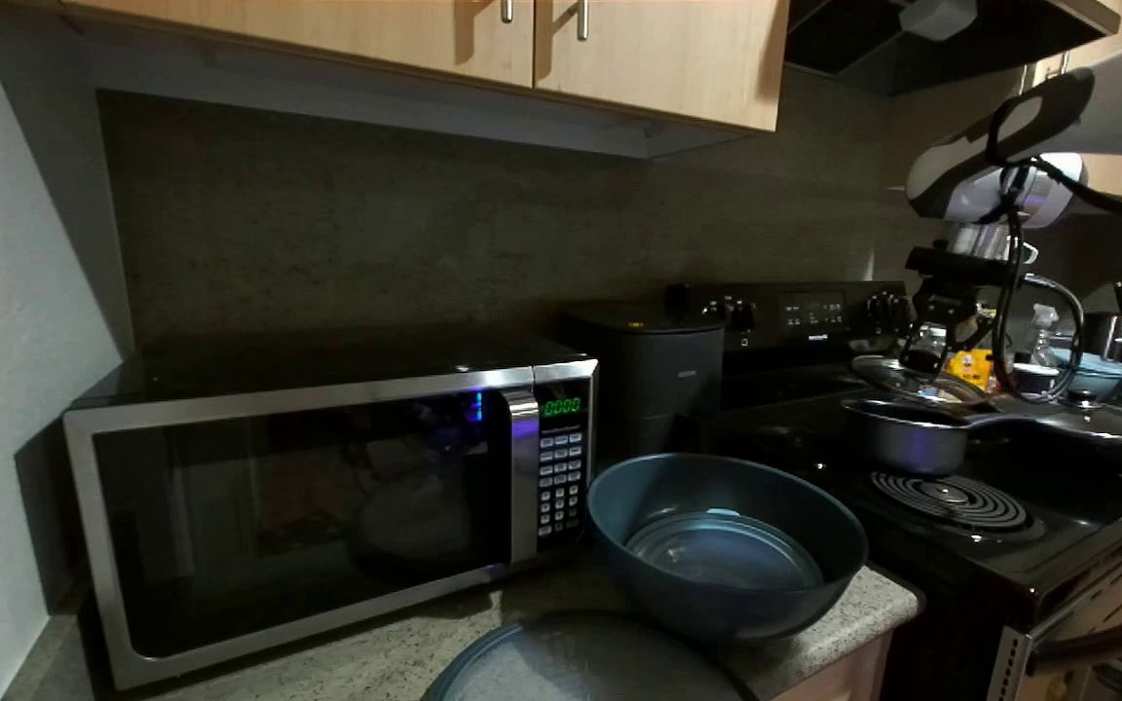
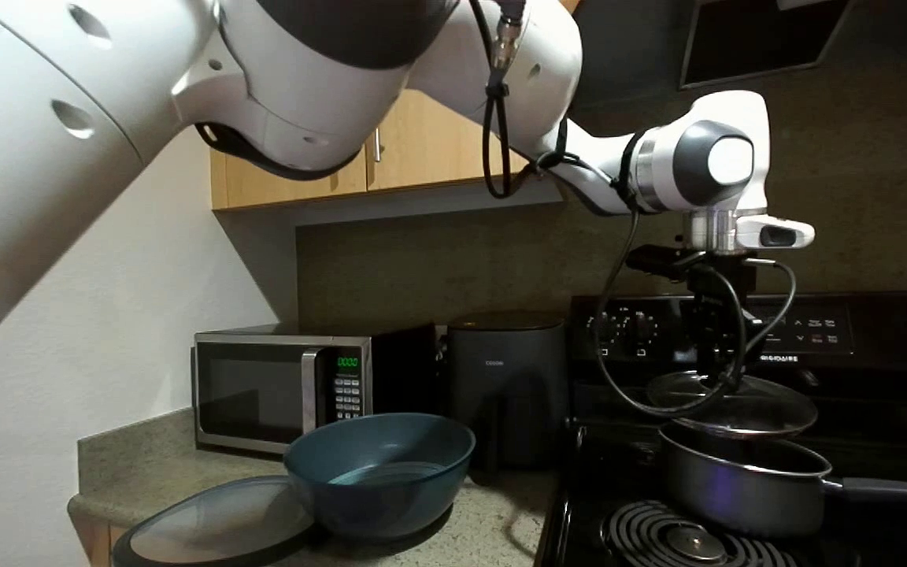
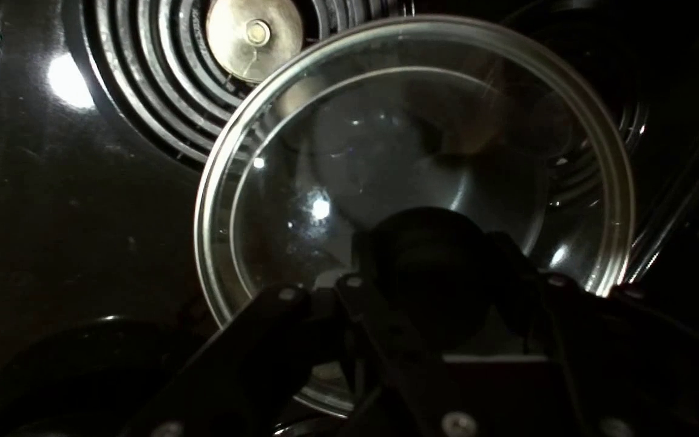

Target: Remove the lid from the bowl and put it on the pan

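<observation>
A round glass lid (image 2: pixel 768 405) with a metal rim hangs slightly tilted over the dark grey pan (image 2: pixel 737 496). In both exterior views space shows between them along the near side. My gripper (image 3: pixel 428 255) points down with its fingers on either side of the lid's dark knob, shut on it. Most of that grip is in deep shadow in the wrist view, where the lid (image 3: pixel 398 139) fills the middle. To the side, well away from the gripper, the large blue-grey bowl (image 1: pixel 736 604) stands uncovered on the counter.
A translucent oval cover (image 2: pixel 225 516) leans beside the bowl. A microwave (image 1: pixel 327 516) and a dark air fryer (image 2: pixel 505 394) stand behind. A coil burner (image 2: pixel 690 543) lies in front of the pan, whose handle (image 2: pixel 894 492) sticks out. Another covered pan (image 1: pixel 1097 428) sits farther along the stove.
</observation>
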`<state>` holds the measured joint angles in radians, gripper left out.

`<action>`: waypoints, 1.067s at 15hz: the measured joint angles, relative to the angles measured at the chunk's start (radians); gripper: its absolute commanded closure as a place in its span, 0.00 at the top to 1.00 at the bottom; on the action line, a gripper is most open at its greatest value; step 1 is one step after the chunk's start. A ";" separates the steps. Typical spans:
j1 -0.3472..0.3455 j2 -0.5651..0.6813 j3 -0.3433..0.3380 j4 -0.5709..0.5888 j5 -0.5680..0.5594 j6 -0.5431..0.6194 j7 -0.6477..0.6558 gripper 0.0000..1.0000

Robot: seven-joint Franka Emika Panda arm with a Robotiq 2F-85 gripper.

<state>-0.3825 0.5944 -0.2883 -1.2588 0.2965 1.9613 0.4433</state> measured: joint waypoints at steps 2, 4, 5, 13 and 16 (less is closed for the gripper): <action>-0.007 0.036 0.014 0.033 0.013 0.009 0.000 0.23; -0.012 0.063 0.019 0.061 0.022 0.015 0.000 0.23; -0.014 0.074 0.019 0.073 0.030 0.020 0.000 0.23; -0.024 0.127 0.019 0.107 0.060 0.013 0.002 0.23; -0.024 0.138 0.019 0.121 0.060 0.002 0.002 0.23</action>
<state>-0.4065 0.7329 -0.2689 -1.1375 0.3569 1.9630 0.4450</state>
